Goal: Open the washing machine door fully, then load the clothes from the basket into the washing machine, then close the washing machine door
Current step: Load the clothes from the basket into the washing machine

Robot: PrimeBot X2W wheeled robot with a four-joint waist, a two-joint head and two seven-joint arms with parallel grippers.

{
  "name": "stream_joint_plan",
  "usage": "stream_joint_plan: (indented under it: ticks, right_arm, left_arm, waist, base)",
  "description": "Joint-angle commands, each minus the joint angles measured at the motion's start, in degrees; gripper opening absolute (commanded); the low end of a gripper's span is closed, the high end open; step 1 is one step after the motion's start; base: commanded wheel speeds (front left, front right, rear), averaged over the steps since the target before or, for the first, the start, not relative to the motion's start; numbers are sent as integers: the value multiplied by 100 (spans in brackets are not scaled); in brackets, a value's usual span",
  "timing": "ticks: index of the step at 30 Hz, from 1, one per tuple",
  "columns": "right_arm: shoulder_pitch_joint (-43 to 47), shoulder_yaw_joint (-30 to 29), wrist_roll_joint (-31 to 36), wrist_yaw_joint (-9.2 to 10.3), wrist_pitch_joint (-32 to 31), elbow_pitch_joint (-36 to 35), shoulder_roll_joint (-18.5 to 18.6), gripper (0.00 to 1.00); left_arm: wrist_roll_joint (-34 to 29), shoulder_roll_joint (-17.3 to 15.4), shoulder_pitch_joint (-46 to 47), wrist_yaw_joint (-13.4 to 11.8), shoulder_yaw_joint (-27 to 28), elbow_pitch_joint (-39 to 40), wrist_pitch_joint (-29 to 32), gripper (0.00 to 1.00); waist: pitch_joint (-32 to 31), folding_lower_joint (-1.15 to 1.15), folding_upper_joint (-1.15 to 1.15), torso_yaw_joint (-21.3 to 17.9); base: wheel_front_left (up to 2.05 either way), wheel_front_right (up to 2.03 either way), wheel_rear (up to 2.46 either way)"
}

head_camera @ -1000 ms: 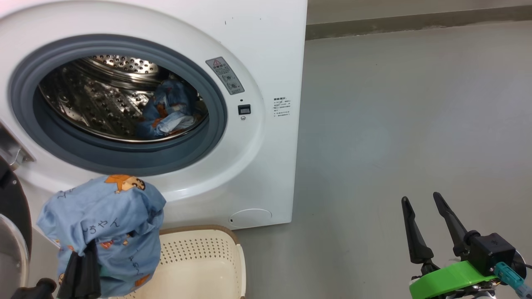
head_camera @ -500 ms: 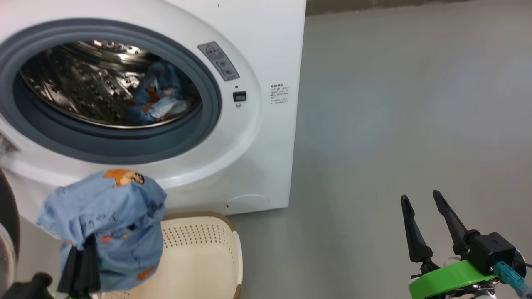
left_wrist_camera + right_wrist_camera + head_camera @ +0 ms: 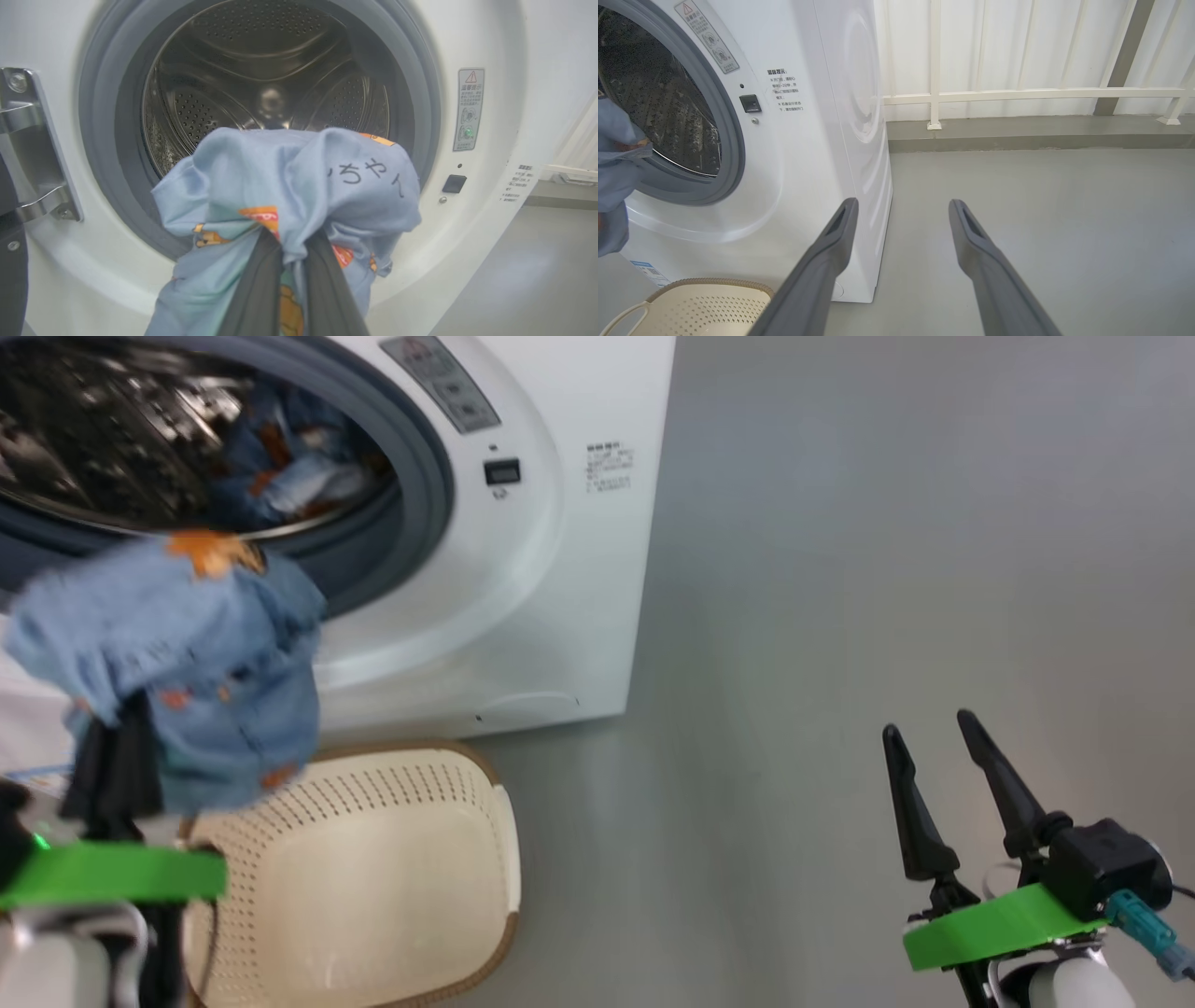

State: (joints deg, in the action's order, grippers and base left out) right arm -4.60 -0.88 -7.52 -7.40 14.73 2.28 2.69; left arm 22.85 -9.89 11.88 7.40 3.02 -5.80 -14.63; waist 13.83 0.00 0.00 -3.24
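Loading step, in progress. The left gripper (image 3: pixel 292 242) is pinched shut on a light blue printed garment (image 3: pixel 289 177). The fabric bunches over both fingertips and trails down past the fingers. The bundle hangs in front of the washing machine (image 3: pixel 560 569), level with the lower part of the open mouth. It is above the basket (image 3: pixel 401 784) and not yet past the grey-blue gasket (image 3: pixel 105 140). Another blue-and-cream piece (image 3: pixel 280 476) already lies inside the drum. The part of the basket in view shows bare plastic, so I judge this to be the last piece. The right gripper (image 3: pixel 929 725) is spread wide and holds nothing, well apart from the machine over the grey floor (image 3: pixel 887 523).

The steel hinge (image 3: pixel 32 140) sits at the left of the mouth. The dark strip (image 3: pixel 9 270) at the far left of the left wrist view is probably the door's rim, swung aside; too little of it shows to be sure. The head view is motion-blurred, so I rely on the wrist view.

Notes for doing the insert well:
- Raise the bundle so the trailing hem clears the gasket's lower lip before moving forward, since dragged cloth could catch in the fold.
- Aim at the centre of the steel drum (image 3: pixel 261 70), away from the hinge side.
- Carry the fingertips well past the gasket before letting go. Released at the lip, the cloth would likely slump onto the gasket and foul the door at closing.
- The fabric is soft and wraps the fingers, so open wide and withdraw straight back to let it slip off.
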Motion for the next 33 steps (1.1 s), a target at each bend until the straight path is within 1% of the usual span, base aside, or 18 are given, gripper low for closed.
stream_joint_plan:
  ticks: [1,8,16,22,28,33]
  right_arm:
    - [-173,152,50,-9,27,-197,19,100]
    - [-332,293,-25,-9,27,-388,19,100]
    - [-508,475,-227,-9,27,-593,19,100]
    - [-533,576,-405,-9,27,-664,19,100]
    - [-544,700,-543,-9,27,-677,19,100]
    - [-563,815,-647,-9,27,-685,19,100]
  left_arm:
    - [78,-277,412,9,200,47,-37,0]
    - [303,-774,1470,9,252,-351,-37,0]
    - [601,-1512,2629,9,-46,-958,-37,0]
    - [793,-1967,3433,9,-546,-1423,-37,0]
    - [949,-2259,4223,9,-1213,-1901,-32,0]
    - [1094,-2438,4919,9,-1577,-2411,309,0]
  waist:
    - [496,0,0,-220]
    - [1152,0,0,-539]
    - [1853,0,0,-905]
    - [2182,0,0,-1092]
    - [2401,0,0,-1203]
    - [2569,0,0,-1260]
  base:
    - [0,0,0]
    - [0,0,0]
    - [0,0,0]
    - [0,0,0]
    - [0,0,0]
    - [0,0,0]
